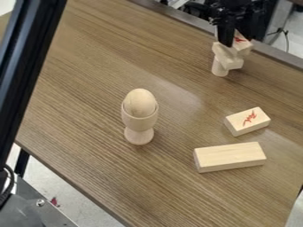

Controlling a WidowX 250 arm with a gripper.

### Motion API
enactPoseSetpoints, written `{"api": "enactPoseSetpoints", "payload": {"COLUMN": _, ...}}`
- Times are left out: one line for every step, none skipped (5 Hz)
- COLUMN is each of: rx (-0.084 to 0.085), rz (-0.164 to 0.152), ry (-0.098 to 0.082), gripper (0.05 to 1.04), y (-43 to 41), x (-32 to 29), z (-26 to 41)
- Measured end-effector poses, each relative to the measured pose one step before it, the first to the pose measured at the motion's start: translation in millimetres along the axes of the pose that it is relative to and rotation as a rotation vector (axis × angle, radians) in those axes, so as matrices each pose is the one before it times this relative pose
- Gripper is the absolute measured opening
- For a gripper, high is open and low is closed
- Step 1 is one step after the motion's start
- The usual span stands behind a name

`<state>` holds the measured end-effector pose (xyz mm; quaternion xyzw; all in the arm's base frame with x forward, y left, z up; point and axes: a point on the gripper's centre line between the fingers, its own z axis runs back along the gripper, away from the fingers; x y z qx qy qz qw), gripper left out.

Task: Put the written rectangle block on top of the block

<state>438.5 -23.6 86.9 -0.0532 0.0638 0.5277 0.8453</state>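
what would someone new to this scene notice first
Probably the wooden egg sitting in its wooden cup, near the middle of the table. Next, the red scribble on the small block at right, behind a longer plain block.

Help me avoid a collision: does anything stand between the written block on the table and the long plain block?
Nothing visible stands between the written block and the long block, just a strip of table. The egg cup is off to one side.
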Motion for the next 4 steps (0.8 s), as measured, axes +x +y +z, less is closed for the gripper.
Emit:
{"api": "enactPoseSetpoints", "payload": {"rx": 0.0009, "rz": 0.0044, "ry": -0.0028, "gripper": 0.891, "y": 0.75, "x": 1.65, "z": 0.22}}
{"api": "enactPoseSetpoints", "payload": {"rx": 0.0071, "rz": 0.0008, "ry": 0.0, "gripper": 1.005, "y": 1.01, "x": -0.43, "z": -1.61}}
{"api": "enactPoseSetpoints", "payload": {"rx": 0.0007, "rz": 0.0001, "ry": -0.0014, "gripper": 1.0, "y": 0.15, "x": 0.26, "z": -0.38}}
{"api": "enactPoseSetpoints", "payload": {"rx": 0.0058, "rz": -0.0086, "ry": -0.0175, "gripper": 1.0, "y": 0.25, "x": 1.64, "z": 8.65}}
